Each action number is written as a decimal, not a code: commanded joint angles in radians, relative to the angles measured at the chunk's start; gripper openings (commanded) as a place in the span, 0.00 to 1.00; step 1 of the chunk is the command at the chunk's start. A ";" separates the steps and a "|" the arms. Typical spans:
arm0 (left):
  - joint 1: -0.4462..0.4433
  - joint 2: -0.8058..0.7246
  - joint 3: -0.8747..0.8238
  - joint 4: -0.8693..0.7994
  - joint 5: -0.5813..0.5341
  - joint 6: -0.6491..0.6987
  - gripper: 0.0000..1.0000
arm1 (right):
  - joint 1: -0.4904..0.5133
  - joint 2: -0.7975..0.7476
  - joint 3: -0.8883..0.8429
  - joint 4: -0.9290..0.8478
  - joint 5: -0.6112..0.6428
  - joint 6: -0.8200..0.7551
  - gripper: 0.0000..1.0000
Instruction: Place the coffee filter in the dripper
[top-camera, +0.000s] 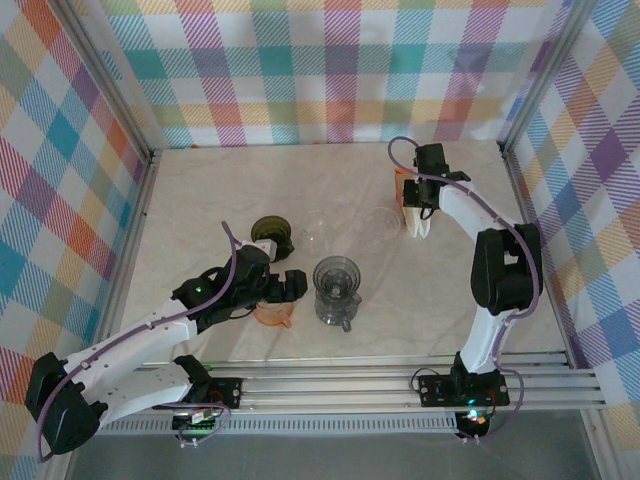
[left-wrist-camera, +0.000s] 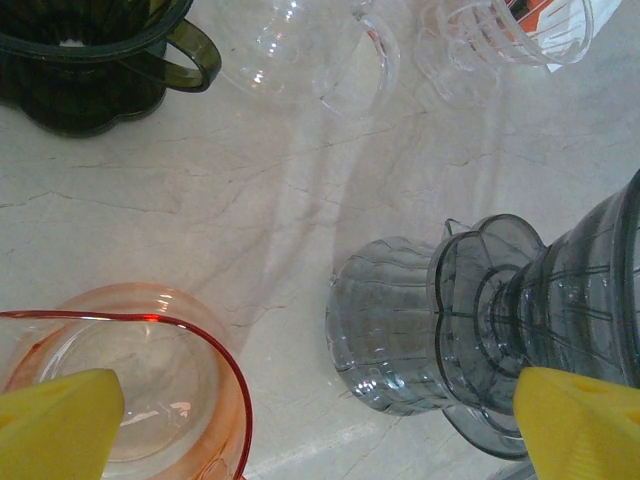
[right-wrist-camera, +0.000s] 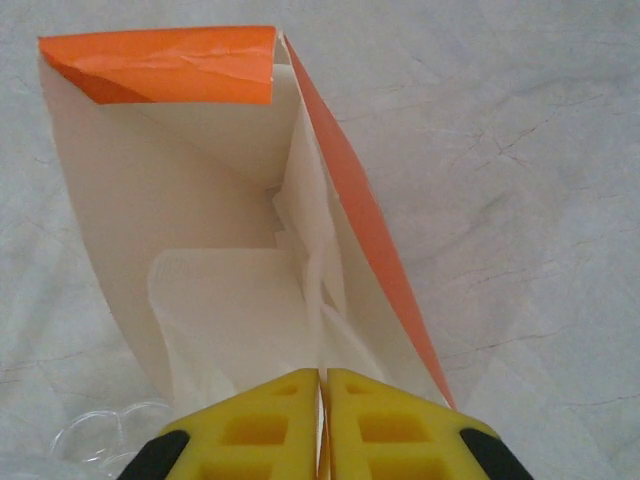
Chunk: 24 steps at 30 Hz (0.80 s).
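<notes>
Right pincer (right-wrist-camera: 322, 425) pressed together on a white coffee filter (right-wrist-camera: 220, 310) inside the orange-topped bag (right-wrist-camera: 120, 200), near the table's (top-camera: 200, 190) far right corner; left pincer (left-wrist-camera: 320, 430) spread between orange jug (left-wrist-camera: 150, 380) and grey dripper (left-wrist-camera: 560, 300) by the near edge. Step, as judged: drawing the filter out; next, lift it clear and carry it to a dripper. No legible writing

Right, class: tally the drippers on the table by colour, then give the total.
Green dripper: 1
Grey dripper: 1
Clear dripper: 1
Total: 3
</notes>
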 joint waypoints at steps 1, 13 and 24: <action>-0.006 0.001 -0.004 0.019 0.003 -0.004 1.00 | 0.003 0.007 0.032 -0.001 0.011 0.005 0.07; -0.006 0.023 -0.004 0.033 0.010 -0.005 1.00 | 0.005 -0.049 0.027 0.041 0.015 0.002 0.00; -0.006 0.022 0.001 0.033 0.016 -0.004 1.00 | 0.005 -0.135 0.023 0.039 0.014 0.015 0.00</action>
